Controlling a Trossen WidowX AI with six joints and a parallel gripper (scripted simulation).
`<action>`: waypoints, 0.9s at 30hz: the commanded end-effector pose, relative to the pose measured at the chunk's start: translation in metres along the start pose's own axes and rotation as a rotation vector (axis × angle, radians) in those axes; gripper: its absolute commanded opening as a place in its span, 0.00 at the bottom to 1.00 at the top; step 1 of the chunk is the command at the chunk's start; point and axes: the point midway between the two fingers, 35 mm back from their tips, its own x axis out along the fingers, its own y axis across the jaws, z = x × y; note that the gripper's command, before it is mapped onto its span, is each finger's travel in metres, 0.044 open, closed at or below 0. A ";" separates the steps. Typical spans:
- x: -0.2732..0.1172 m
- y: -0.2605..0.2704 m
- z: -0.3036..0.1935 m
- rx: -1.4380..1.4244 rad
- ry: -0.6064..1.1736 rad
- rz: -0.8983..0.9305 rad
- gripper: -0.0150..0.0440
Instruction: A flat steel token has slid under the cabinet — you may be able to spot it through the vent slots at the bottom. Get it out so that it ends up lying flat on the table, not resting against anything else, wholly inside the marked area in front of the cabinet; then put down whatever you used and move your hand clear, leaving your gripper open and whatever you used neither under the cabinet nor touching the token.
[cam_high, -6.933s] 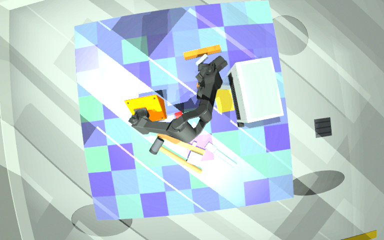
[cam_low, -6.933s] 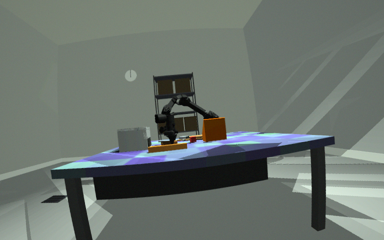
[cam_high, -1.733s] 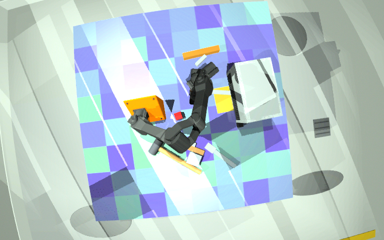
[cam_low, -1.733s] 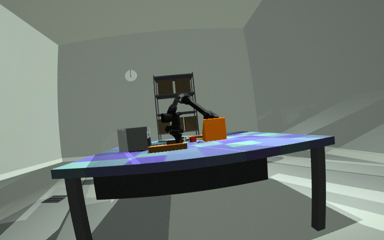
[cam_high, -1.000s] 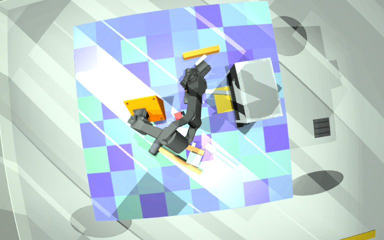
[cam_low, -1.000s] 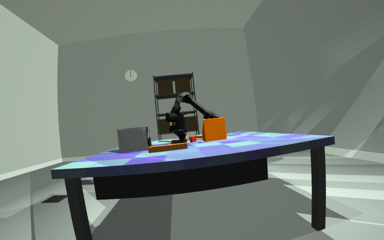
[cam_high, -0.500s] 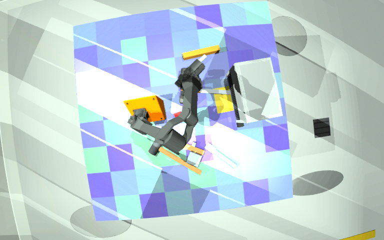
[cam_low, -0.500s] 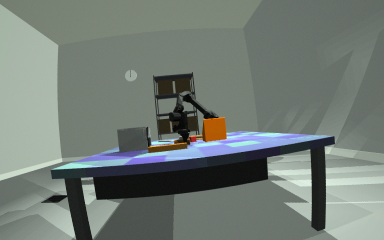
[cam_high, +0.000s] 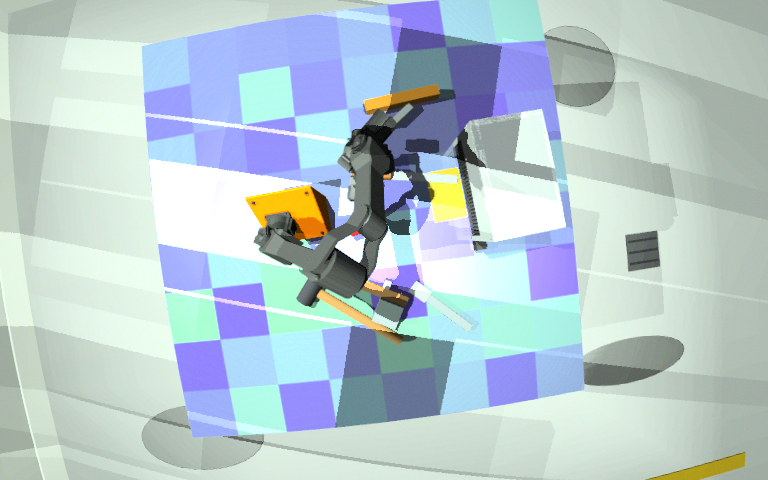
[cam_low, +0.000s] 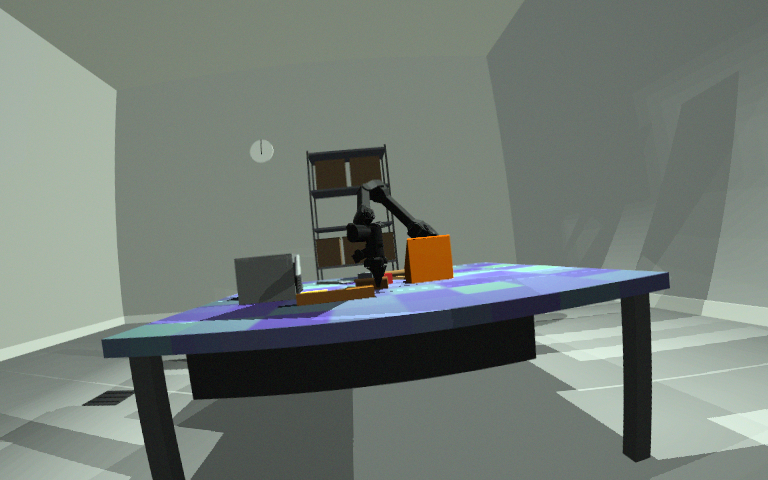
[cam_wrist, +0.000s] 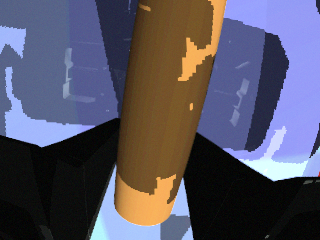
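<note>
My gripper (cam_low: 378, 284) (cam_wrist: 154, 132) is shut on a round wooden handle (cam_high: 387, 176) (cam_wrist: 162, 90), low over the table to the left of the marked area in the top view. A thin pale shaft (cam_high: 436, 178) runs on from the handle, over the yellow marked area (cam_high: 450, 206), with its end close to the cabinet front. The arm hides the gripper and part of the handle there. The white and grey cabinet (cam_high: 521, 181) (cam_low: 264, 280) stands at the right, its dark vent slots (cam_high: 470, 198) facing the marked area. I cannot make out the steel token in any view.
An orange bar (cam_high: 402, 99) (cam_low: 335, 295) and a grey bar (cam_high: 406, 114) lie beyond the gripper. An orange block (cam_high: 303, 206) (cam_low: 430, 259) stands by the arm base. A red cube (cam_high: 355, 233), wooden rod (cam_high: 356, 315), grey box (cam_high: 389, 311) and pale tool (cam_high: 447, 308) lie on the table.
</note>
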 end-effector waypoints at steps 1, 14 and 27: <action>0.001 0.000 -0.010 -0.005 0.003 -0.003 0.25; -0.001 0.001 -0.007 0.045 0.001 -0.001 0.25; -0.002 0.001 -0.006 0.144 0.001 -0.002 0.25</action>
